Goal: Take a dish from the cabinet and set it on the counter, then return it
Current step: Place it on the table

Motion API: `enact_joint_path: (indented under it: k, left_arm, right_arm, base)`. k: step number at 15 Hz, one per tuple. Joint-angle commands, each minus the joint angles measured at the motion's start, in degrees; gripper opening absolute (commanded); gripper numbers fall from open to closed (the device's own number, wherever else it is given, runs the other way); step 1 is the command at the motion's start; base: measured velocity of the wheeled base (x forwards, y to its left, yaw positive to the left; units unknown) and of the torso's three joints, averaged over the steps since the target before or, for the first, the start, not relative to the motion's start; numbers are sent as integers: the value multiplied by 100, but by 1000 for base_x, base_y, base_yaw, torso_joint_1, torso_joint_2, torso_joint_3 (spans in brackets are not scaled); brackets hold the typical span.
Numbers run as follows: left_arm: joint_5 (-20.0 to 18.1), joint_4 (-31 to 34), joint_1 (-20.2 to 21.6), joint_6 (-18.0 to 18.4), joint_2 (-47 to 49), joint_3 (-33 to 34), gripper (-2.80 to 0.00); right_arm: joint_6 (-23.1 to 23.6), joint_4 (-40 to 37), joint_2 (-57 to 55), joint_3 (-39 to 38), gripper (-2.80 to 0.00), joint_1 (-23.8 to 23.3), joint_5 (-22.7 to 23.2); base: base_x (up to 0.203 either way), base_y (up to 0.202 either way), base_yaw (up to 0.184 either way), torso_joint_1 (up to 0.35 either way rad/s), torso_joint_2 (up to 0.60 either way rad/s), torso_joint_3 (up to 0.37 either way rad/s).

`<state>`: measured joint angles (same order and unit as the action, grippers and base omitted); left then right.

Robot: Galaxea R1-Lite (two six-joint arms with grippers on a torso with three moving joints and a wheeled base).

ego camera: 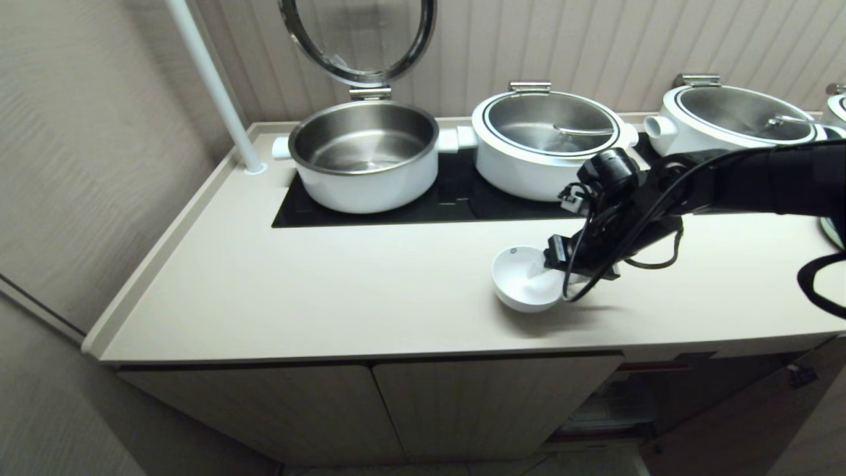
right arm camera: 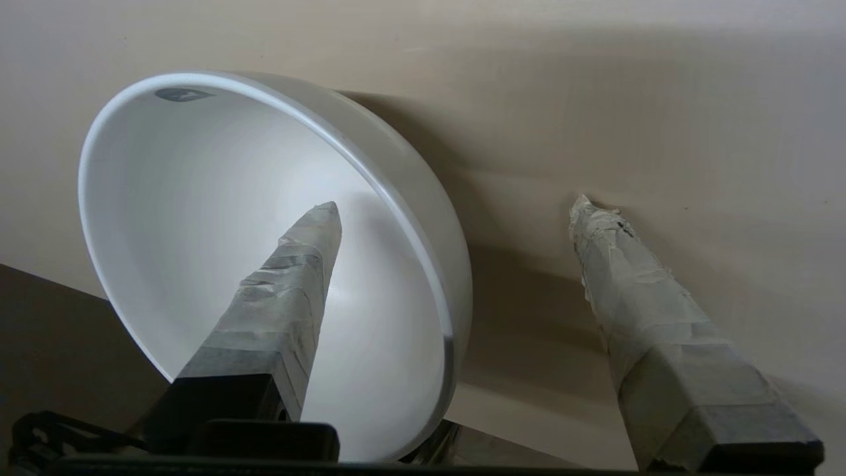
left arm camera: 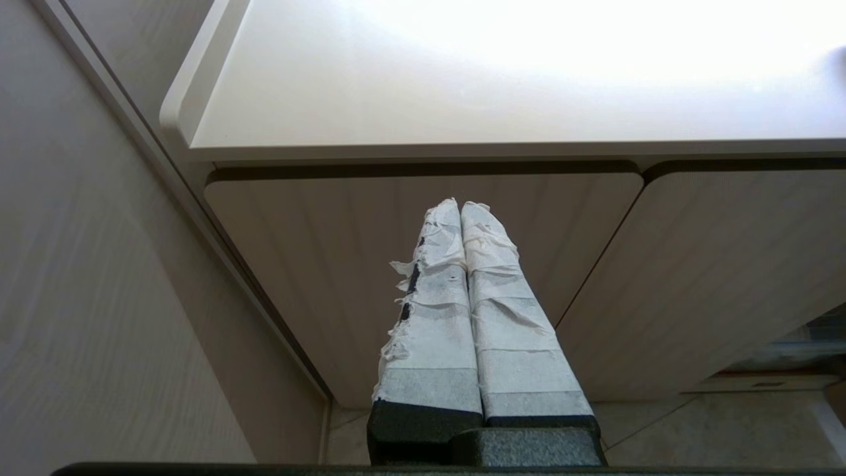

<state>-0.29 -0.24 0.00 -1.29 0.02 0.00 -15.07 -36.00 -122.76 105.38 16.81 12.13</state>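
Cream-beige and smooth, your worktop (ego camera: 317,291) runs along a fluted wall with a glossy black panel (ego camera: 456,198) set into it, where three large white-and-steel pots (ego camera: 363,155) stand, the leftmost with its lid raised. You have the small white dish (ego camera: 525,277) sitting on the bare worktop in front of the panel, near the front edge. Your right tool (right arm camera: 456,208) reaches in from the right with its taped fingers (right arm camera: 291,277) spread wide: one lies inside the dish, the other outside its rim over the worktop, and neither presses the wall. Below, the cabinet (ego camera: 496,403) shows closed fluted doors, with an opening at the right. Your left tool (left arm camera: 461,205) hangs low before those doors, its fingers pressed together on nothing.
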Motion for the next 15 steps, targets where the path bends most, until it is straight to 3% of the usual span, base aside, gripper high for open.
enact_joint_path:
  k: [1,10,15]
  left_arm:
    - [3,-2,0,-3,-2,0,-280]
    - [3,-2,0,-3,-2,0,-280]
    - [-4,-2,0,-3,-2,0,-280]
  right_arm:
    - [-4,16,33,1,0,-2,1]
    - [82,645,402,-163,0,15,-325]
    - [623,1403,901,-761,0,15,-614]
  base:
    - [0,0,0,0,0,0]
    - [0,0,0,0,0,0]
    - [0,0,0,0,0,0]
